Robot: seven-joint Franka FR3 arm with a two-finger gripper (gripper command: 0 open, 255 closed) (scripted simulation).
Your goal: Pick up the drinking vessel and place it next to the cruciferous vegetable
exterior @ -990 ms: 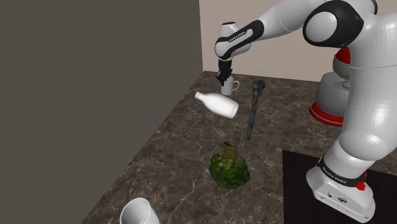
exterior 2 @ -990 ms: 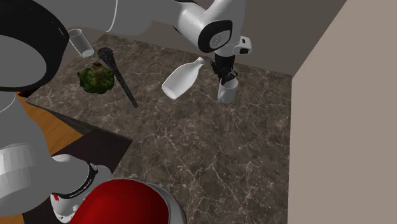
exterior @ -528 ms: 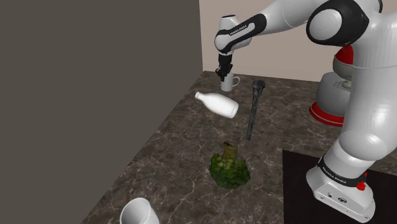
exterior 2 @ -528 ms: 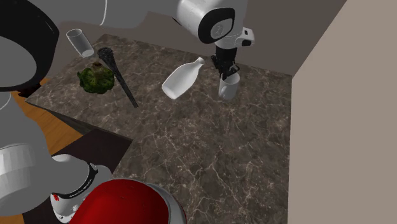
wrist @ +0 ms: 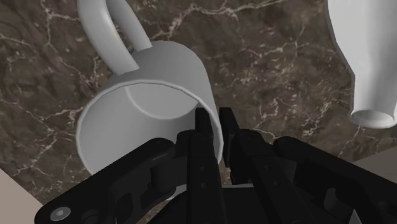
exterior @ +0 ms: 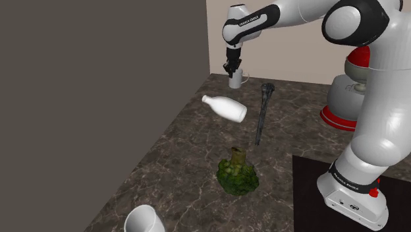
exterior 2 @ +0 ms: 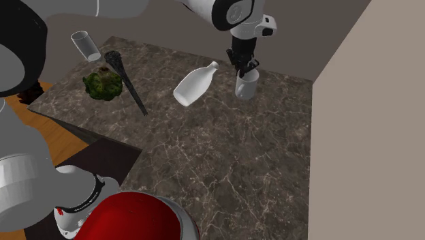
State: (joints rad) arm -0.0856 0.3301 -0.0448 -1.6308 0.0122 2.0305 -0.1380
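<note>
1. While the tool (wrist: 215,118) pinches the wall of the mug (wrist: 149,102), one black finger inside the rim and one outside, the mug hangs under it over the far corner of the counter (exterior: 191,158). In the shoulder view it seems just clear of the stone.
2. A rim grip suits this shape. The body looks too broad for the narrow jaws, whereas the thin wall gives two close faces to squeeze.
3. The handle loops away from the tool, so it stays out of the grip. I judge that the off-centre hold lets the mug lean a little, so it could swing on a fast move.
4. The mug is plain pale grey-white, smooth and cylindrical, with an open mouth and a thick curved handle. No material shows plainly.
5. The counter is flat, dark brown stone with pale veins running through it.
6. The broccoli (exterior: 238,176) is green and lumpy with a stubby stalk pointing up. It sits well apart from the mug, toward the near end of the counter.
7. Between the two lie a smooth white bottle (exterior: 225,108) on its side and a long, dark, rough-looking utensil (exterior: 263,112). The carry probably needs height to clear them.
8. A white cup (exterior: 143,221) stands nearer the front edge, apart from the broccoli. Bare stone beside the broccoli leaves room to set the mug down.
</note>
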